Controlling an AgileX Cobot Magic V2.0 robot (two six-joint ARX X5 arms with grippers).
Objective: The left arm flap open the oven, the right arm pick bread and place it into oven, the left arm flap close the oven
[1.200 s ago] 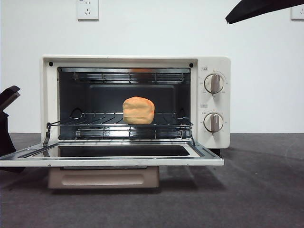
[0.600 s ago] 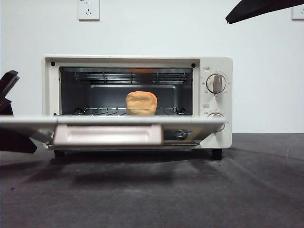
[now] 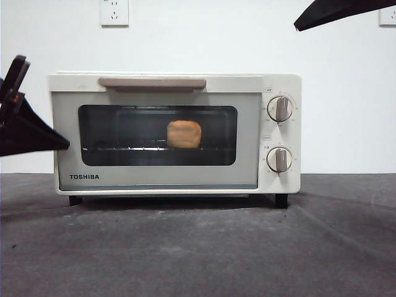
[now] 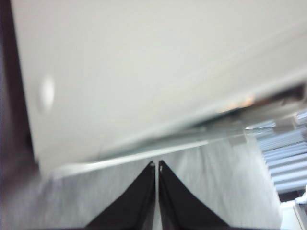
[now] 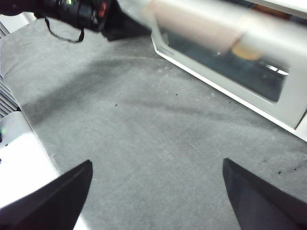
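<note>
The cream-white TOSHIBA oven stands in the middle of the table with its glass door almost shut and the beige handle at the top. The golden bread sits on the wire rack inside, seen through the glass. My left gripper is shut and empty, right beside the oven's left side; it shows in the front view as a black shape at the left edge. My right gripper is open and empty, held high over the table away from the oven; its arm is the black tip at the top right.
The table has a dark grey cloth. A white wall with a socket is behind the oven. Two round knobs are on the oven's right panel. The left arm's body shows in the right wrist view.
The oven door has swung up from flat open to almost shut. My left gripper has risen along the oven's left side. The right arm has not moved.
</note>
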